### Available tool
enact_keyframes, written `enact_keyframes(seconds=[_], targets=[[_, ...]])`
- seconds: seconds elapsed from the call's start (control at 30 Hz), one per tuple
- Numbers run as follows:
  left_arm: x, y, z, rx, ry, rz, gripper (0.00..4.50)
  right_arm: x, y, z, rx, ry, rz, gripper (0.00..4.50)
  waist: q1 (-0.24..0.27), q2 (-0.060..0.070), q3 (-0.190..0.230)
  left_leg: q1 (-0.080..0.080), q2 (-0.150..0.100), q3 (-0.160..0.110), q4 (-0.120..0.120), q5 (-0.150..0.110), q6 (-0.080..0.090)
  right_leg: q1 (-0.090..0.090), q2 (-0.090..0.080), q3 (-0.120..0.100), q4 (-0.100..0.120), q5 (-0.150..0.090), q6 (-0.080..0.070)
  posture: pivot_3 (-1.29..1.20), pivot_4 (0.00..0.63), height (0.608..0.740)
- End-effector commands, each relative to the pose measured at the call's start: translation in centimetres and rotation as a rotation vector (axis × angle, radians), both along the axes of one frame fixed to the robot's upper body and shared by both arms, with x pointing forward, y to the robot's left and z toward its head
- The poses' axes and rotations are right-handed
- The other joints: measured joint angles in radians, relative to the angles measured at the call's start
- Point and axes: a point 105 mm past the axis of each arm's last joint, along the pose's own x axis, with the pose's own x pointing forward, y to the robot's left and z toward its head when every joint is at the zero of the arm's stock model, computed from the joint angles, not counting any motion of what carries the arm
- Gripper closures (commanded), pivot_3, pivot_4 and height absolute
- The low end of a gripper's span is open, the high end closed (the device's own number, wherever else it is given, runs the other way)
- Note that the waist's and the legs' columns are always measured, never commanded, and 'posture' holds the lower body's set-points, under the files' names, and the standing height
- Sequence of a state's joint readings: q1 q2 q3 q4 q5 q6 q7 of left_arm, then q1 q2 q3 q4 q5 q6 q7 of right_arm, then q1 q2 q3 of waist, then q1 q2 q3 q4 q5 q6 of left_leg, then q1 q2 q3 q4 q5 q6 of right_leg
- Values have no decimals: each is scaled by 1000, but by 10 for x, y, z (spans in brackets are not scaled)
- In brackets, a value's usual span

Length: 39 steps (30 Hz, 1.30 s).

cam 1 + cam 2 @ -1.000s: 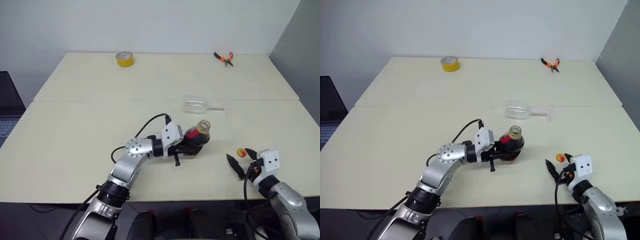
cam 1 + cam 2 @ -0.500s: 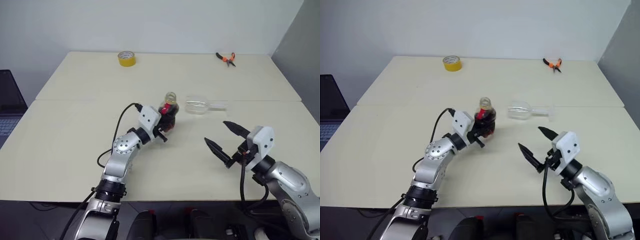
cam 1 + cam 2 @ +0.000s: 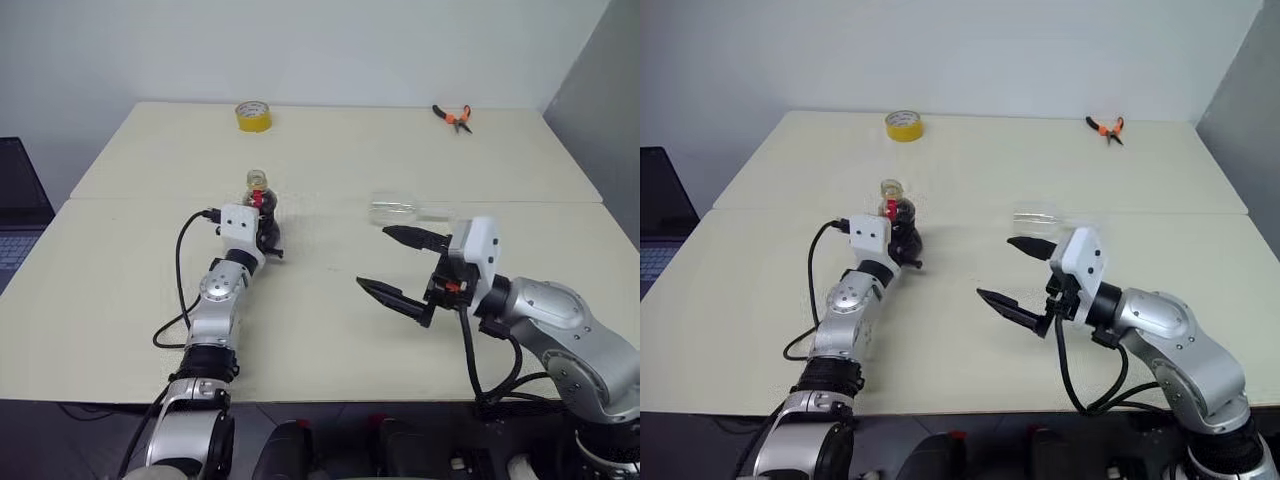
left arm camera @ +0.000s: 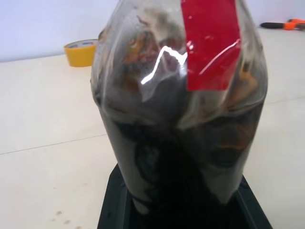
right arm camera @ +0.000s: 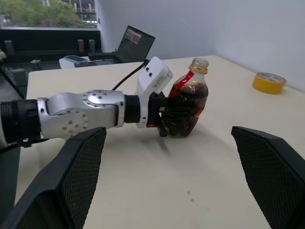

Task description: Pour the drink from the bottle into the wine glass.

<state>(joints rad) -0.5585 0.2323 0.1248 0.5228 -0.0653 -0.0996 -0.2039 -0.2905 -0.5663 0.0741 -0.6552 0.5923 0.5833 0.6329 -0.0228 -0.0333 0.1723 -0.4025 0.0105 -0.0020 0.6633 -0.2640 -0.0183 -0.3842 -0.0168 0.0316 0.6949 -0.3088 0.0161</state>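
The bottle (image 3: 259,197) stands upright left of the table's middle, its mouth uncapped and a red label on its neck. The dark drink (image 4: 190,157) fills its lower part. My left gripper (image 3: 267,234) is shut on the bottle's belly. The wine glass (image 3: 398,209) lies on its side right of centre, bowl pointing left and stem to the right. My right gripper (image 3: 372,257) hovers open just in front of the glass, fingers pointing left, with nothing between them. The right wrist view also has the bottle (image 5: 189,102) in the left gripper (image 5: 167,114).
A yellow tape roll (image 3: 251,116) sits at the far left of the table and orange-handled pliers (image 3: 451,117) at the far right. A laptop (image 3: 15,215) shows at the left edge, off the table.
My left arm has carried the bottle to the left and farther away, turning it upright. My right gripper has risen from the near right edge and moved left, staying open.
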Motion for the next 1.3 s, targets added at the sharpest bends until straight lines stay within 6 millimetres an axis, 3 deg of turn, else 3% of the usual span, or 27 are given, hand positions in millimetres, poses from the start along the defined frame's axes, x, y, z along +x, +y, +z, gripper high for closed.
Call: enact_keyframes(seconds=[0.03, 0.37, 0.77, 0.97, 1.17, 1.3], targets=[[8, 11, 18, 9, -74, 60, 3865, -2, 8, 6, 9, -33, 42, 0, 0, 0, 0, 0, 0, 0, 0, 0, 0, 0, 0, 0, 0, 0, 0, 0, 150, 740], [17, 18, 9, -15, -66, 126, 3865, 0, 13, 6, 11, -40, 46, 0, -1, 0, 0, 0, 0, 0, 0, 0, 0, 0, 0, -1, 1, 0, 0, 0, 150, 740], [-5, 12, -12, -54, -32, 126, 41, -5, 14, 6, -4, -56, 42, 0, -1, 0, 0, 0, 0, 0, 0, 0, 0, -1, -1, -1, 1, 0, 0, 0, 150, 740], [-21, 10, -13, -27, -27, 104, 41, -8, 11, 3, -21, -55, 31, 0, -1, 0, 0, 0, 0, 0, 0, 0, 0, 0, -1, -1, 1, 0, 0, 0, 150, 740], [-68, 14, -22, 32, 20, 49, 41, -8, -11, -10, -56, -21, -81, 0, -4, 0, 0, 0, 1, 1, -1, 0, 0, 0, -1, 0, 1, 0, 0, 0, 150, 740], [-95, 0, -25, 90, 45, -29, 41, -2, -28, -20, -72, -7, -184, 0, -2, 0, 0, 2, 1, 0, -1, 0, 0, 1, -1, 0, 1, 0, 0, 0, 150, 740]])
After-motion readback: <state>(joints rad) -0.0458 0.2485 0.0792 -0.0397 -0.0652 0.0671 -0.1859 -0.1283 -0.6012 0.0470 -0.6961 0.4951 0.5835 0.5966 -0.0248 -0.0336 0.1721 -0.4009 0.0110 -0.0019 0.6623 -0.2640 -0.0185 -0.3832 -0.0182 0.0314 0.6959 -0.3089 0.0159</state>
